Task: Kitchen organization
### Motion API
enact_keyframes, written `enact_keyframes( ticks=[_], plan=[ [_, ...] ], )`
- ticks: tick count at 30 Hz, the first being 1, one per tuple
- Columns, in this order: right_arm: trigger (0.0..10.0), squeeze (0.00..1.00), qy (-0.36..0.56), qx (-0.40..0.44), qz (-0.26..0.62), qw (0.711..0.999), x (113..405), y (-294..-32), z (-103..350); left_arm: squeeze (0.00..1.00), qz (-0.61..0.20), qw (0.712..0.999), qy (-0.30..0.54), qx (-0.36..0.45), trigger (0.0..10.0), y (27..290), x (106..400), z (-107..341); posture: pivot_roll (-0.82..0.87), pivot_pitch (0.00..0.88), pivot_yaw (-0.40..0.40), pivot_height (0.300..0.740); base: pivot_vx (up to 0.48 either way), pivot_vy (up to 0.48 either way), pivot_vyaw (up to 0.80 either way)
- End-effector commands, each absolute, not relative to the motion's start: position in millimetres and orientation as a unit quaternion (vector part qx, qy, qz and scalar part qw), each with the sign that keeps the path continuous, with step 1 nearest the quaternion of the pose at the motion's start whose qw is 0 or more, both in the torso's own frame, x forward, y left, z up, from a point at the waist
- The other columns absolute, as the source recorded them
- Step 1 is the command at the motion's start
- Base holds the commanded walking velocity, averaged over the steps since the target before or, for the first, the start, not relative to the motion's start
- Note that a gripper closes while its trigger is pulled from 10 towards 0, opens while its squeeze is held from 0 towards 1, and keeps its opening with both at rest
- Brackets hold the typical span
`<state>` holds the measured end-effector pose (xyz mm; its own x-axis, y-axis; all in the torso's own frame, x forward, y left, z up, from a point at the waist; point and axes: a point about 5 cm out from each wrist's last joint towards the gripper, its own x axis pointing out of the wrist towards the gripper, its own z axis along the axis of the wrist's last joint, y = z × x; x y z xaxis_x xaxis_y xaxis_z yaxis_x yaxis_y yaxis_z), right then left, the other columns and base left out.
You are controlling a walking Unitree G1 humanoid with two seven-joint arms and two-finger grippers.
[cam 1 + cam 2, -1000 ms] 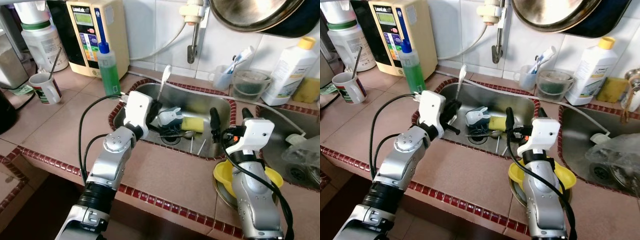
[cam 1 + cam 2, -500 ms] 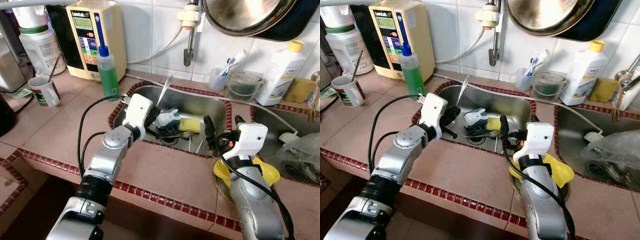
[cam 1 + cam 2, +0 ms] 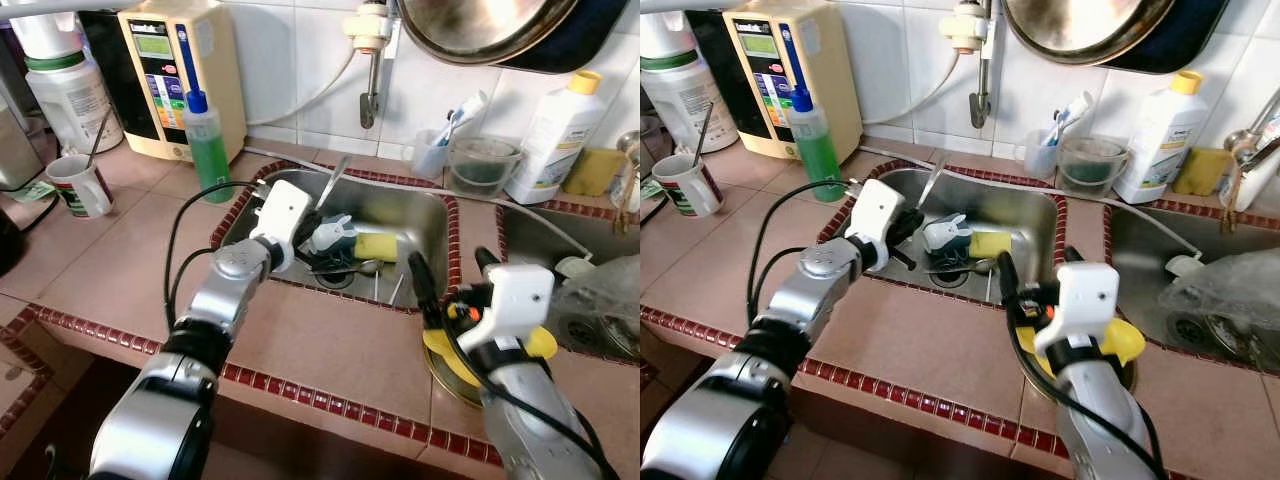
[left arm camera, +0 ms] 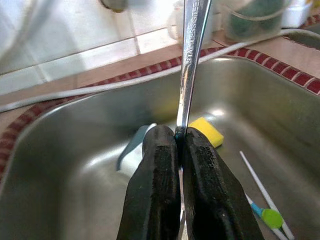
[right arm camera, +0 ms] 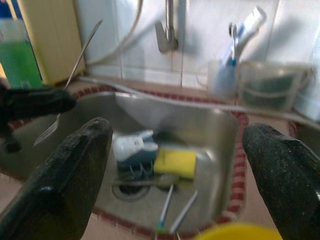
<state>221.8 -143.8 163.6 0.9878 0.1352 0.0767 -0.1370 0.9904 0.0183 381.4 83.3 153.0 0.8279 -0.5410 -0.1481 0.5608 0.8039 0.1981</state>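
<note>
My left gripper [image 3: 304, 226] is shut on the handle of a steel utensil [image 4: 193, 55], held over the left side of the steel sink [image 3: 420, 205]. The utensil [image 3: 333, 176] slants up toward the wall. In the sink lie a white and blue brush-like thing [image 3: 334, 235], a yellow sponge [image 3: 376, 246], a spoon [image 3: 362, 268] and thin white sticks [image 3: 386, 288]. My right gripper [image 3: 450, 272] is open with nothing between its fingers. It hovers over the sink's front right rim, beside a yellow bowl [image 3: 540, 344] on the counter.
A green soap bottle [image 3: 208, 150], a mug [image 3: 80, 186] and a beige appliance [image 3: 180, 70] stand on the counter at the left. Behind the sink are a faucet [image 3: 370, 60], a toothbrush cup [image 3: 438, 152], a clear container [image 3: 484, 166] and a white bottle [image 3: 556, 130]. A second basin [image 3: 590, 300] is at the right.
The camera has shifted. My right gripper has drawn back from the sink's right side to its front rim. The left gripper still holds the utensil over the sink.
</note>
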Motion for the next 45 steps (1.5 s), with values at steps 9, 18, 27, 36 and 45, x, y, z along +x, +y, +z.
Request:
enact_keyframes(
  ticks=[9,18,27,36,45],
  plan=[
    [10.0,0.0,-0.011,0.019,0.086,0.996,196.8,-134.0,173.0,0.0,-0.295,0.941,0.062,0.156,10.0,72.4,385.0,143.7,-0.22,0.127,0.083,0.74,0.0,0.0,0.0],
    [10.0,0.0,0.009,0.025,0.127,0.992,179.9,-124.9,176.8,0.0,-0.295,0.938,0.085,0.16,10.0,66.6,383.2,133.8,-0.25,0.153,0.103,0.74,0.0,0.0,0.0],
    [10.0,0.0,0.018,0.025,0.137,0.99,174.6,-123.1,176.9,0.0,-0.302,0.939,0.1,0.135,10.0,60.1,380.8,129.0,-0.26,0.158,0.114,0.74,0.0,0.0,0.0],
    [10.0,0.0,0.016,0.031,0.156,0.987,172.9,-119.3,179.2,0.0,-0.33,0.928,0.096,0.142,10.0,52.3,378.8,130.1,-0.26,0.157,0.116,0.74,0.0,0.0,0.0],
    [10.0,0.0,0.016,0.033,0.158,0.987,172.8,-118.3,179.1,1.0,-0.328,0.93,0.101,0.127,10.0,55.9,380.5,131.8,-0.26,0.152,0.119,0.74,0.0,0.0,0.0]
  ],
)
